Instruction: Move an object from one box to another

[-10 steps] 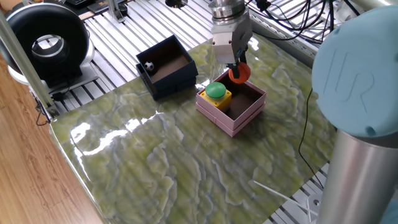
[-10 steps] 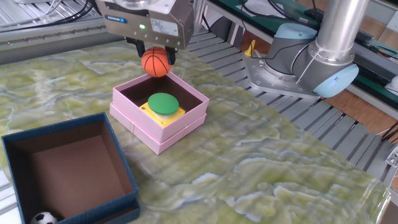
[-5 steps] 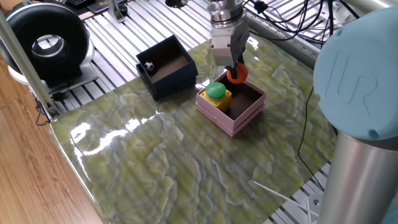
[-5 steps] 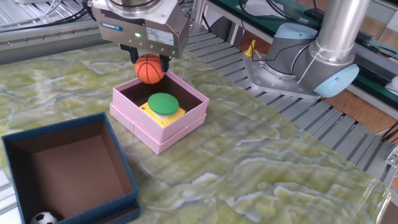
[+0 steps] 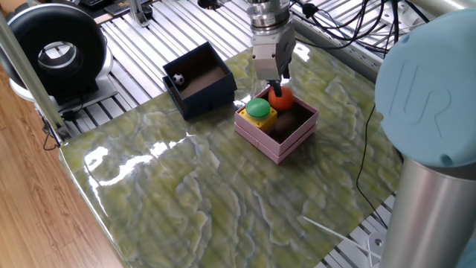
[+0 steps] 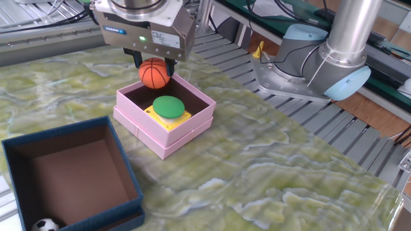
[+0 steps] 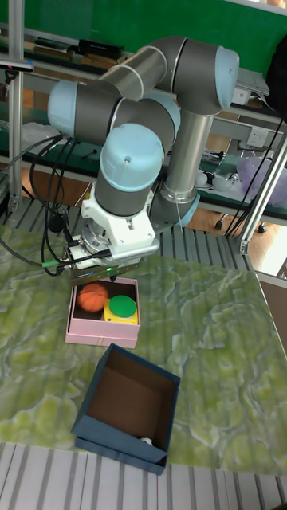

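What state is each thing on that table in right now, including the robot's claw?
End effector: open, over the pink box.
Basketball: released into the pink box.
Pink box: open-topped, upright, with the button inside.
Green button on a yellow base: resting in the pink box.
Navy box: open-topped, upright.
Small soccer ball: lying in a corner of the navy box.

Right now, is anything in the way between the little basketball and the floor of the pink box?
Nothing visible blocks it. The claw has released the basketball into the open part of the pink box. The green-topped yellow button fills the neighbouring part of the box, beside the ball's path, not under it.
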Robot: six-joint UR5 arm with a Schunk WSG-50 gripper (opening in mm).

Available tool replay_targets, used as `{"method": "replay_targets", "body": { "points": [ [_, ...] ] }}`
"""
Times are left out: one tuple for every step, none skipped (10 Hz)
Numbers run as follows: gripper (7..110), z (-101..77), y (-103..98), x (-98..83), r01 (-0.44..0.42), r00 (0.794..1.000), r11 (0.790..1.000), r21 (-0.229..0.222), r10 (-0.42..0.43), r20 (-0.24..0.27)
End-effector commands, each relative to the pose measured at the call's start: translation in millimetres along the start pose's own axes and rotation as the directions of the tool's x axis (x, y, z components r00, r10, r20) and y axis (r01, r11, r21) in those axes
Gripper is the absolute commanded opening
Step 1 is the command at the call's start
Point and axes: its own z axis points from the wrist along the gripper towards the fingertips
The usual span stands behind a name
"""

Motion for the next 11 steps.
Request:
{"method": "replay_targets", "body": {
  "points": [
    [66,-2.4,11.4,-6.0,0.011,1.0,0.999,-0.046,-0.01,0.027],
    [88,-2.9,7.4,-3.6,0.013,1.0,1.0,-0.029,-0.012,0.019],
    [88,-3.3,7.4,-3.7,0.014,1.0,1.0,-0.028,-0.014,0.021],
    [88,-4.5,8.2,-3.3,0.009,1.0,1.0,-0.029,-0.008,0.021],
    [88,-7.3,10.6,-2.9,0.005,1.0,0.999,-0.034,-0.004,0.024],
    [88,-12.4,14.3,-2.9,0.002,1.0,0.999,-0.042,-0.001,0.028],
    [88,-19.2,18.5,-8.1,-0.01,0.999,0.999,-0.051,0.012,0.048],
    [88,-28.8,19.6,-21.3,-0.049,0.996,0.997,-0.052,0.053,0.077],
    [88,-39.7,15.6,-35.0,-0.09,0.99,0.995,-0.032,0.092,0.102],
    [44,-54.0,12.8,-53.8,-0.116,0.982,0.993,-0.015,0.117,0.149],
    [44,-69.5,13.0,-70.5,-0.14,0.972,0.99,-0.013,0.14,0.187]
  ]
}}
